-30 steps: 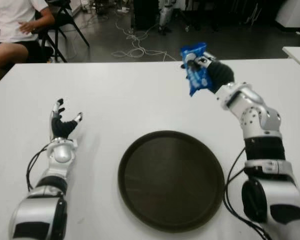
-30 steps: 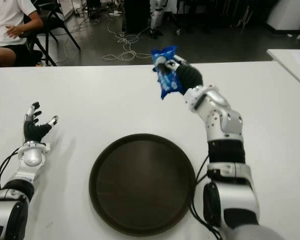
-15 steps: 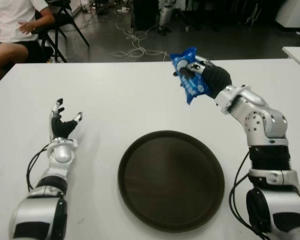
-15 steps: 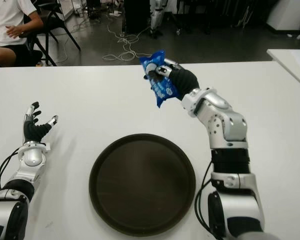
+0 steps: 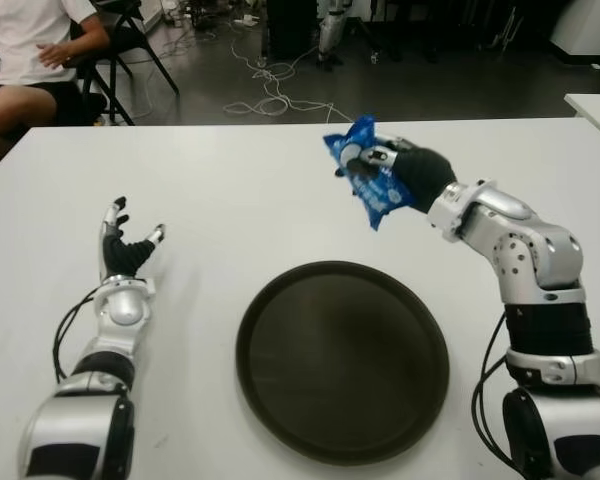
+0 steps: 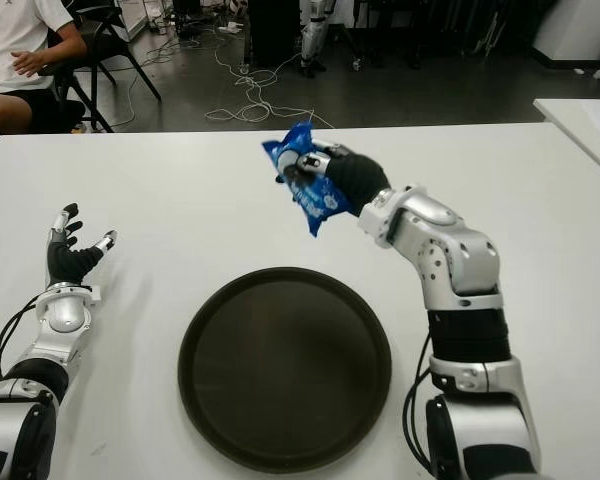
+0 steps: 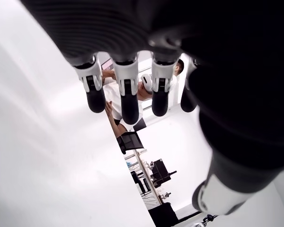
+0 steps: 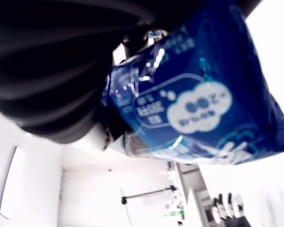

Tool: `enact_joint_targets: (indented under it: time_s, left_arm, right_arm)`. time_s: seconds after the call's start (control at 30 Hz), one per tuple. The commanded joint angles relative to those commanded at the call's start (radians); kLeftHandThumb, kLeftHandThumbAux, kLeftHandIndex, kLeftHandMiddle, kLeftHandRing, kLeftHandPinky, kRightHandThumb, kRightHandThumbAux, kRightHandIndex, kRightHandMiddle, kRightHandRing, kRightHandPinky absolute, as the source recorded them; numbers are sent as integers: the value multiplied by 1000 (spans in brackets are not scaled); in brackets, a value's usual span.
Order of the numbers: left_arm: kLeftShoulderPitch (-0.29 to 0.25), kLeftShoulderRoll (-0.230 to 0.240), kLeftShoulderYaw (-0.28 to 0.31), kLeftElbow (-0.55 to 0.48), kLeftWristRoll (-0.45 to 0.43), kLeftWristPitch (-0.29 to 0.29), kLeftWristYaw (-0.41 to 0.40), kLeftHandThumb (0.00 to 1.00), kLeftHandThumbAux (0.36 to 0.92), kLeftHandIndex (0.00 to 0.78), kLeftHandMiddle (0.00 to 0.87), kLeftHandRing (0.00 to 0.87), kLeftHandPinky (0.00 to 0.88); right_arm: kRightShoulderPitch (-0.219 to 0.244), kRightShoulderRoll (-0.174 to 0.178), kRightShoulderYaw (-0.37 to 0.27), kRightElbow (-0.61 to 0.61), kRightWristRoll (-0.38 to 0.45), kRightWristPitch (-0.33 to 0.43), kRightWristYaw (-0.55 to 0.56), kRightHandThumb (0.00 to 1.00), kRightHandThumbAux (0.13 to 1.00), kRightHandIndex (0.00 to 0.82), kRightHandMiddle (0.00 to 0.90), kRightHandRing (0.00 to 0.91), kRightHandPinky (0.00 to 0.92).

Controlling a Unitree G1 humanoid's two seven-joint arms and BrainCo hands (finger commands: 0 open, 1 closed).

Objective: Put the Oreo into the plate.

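Gripping the Oreo pack (image 5: 368, 182) in curled fingers, the right hand (image 5: 412, 178) holds it in the air beyond the far rim of the plate (image 5: 342, 360), a little toward the plate's right side, with the pack sticking out on the hand's left. It is a crinkly, glossy blue wrapper with white print and a pinched, jagged top edge (the wrist view shows a white cloud-shaped label on it). The plate is round, dark and matte, with a shallow raised rim, and has nothing in it. Well to the plate's left, the left hand (image 5: 126, 250) is on edge, palm inward, with fingers spread, holding nothing. The table (image 5: 240, 200) is plain smooth white. Beyond it, far from the plate, are a grey floor with loose cables (image 5: 270, 95), black chair legs, and a seated person (image 5: 30, 60) in a white shirt.
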Motion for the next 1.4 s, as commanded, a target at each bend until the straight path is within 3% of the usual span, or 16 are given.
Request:
enact_joint_targets:
  time_s: [0.17, 0.27, 0.57, 1.07, 1.27, 1.4]
  left_arm:
    - [1, 1, 1, 1, -1, 3, -5, 0, 794, 74, 111, 100, 84]
    - [1, 3, -1, 2, 3, 5, 0, 0, 782, 72, 112, 102, 87]
    - [-1, 3, -1, 2, 1, -3, 1, 0, 774, 81, 128, 112, 97]
    - [0, 3, -5, 0, 7, -4, 13, 0, 793, 76, 128, 119, 103]
    - [0, 2, -4, -2, 6, 2, 15, 0, 790, 78, 125, 107, 86]
    - [0, 3, -1, 2, 1, 3, 9, 0, 788, 76, 123, 110, 92]
  right_arm:
    - [5, -1, 16, 7, -3, 4, 18, 728, 715, 435, 788, 817, 830]
    - [24, -11, 46, 16, -26, -30, 45, 731, 714, 436, 787, 817, 827]
    - [51, -92, 162, 2, -135, -169, 130, 727, 712, 440, 818, 828, 832]
    - [51, -127, 214, 43, -223, -240, 176, 709, 718, 439, 815, 829, 833]
    - [58, -139, 251, 39, -311, -297, 140, 706, 720, 439, 804, 817, 812]
    - [74, -167, 322, 31, -448, -387, 86, 704, 722, 439, 804, 810, 802]
